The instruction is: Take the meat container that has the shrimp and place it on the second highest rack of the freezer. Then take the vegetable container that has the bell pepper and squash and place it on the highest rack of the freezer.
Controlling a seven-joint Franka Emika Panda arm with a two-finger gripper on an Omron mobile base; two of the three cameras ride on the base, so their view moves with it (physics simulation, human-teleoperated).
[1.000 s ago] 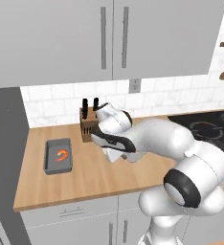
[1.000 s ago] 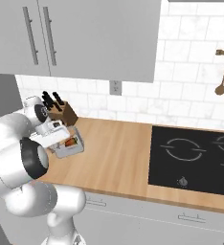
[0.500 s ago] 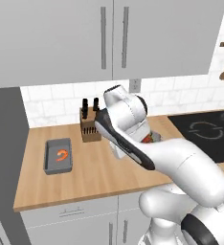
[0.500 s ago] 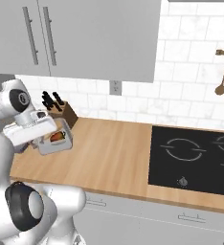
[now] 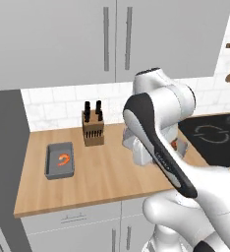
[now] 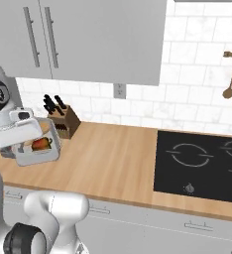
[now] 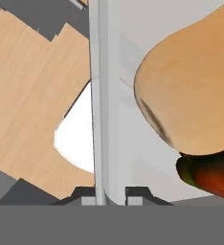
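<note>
Fingers (image 7: 104,195) clench the rim wall of the pale vegetable container (image 7: 115,95), one tip on each side of the thin upright wall that runs up the middle of the hand view. Inside that container, right of the wall, the tan squash (image 7: 190,81) lies large and close, and the dark-red bell pepper (image 7: 212,179) with a bit of green sits just under it, touching it. In the right base view the container (image 6: 36,154) hangs beneath the white hand at the far left, above the front part of the wooden worktop (image 6: 108,163), with the bell pepper (image 6: 41,144) visible in it; whether its base touches the wood cannot be told. From the left base view the container (image 5: 181,147) is mostly hidden behind the arm, with a little orange-red showing at its edge. The grey meat container (image 5: 60,161) with the curled shrimp (image 5: 63,160) lies flat on the worktop (image 5: 102,177), well apart to the left, and the knife block (image 5: 92,128) stands between the two, back near the tiled wall. A black hob (image 6: 202,166) is set in the worktop to the right.
</note>
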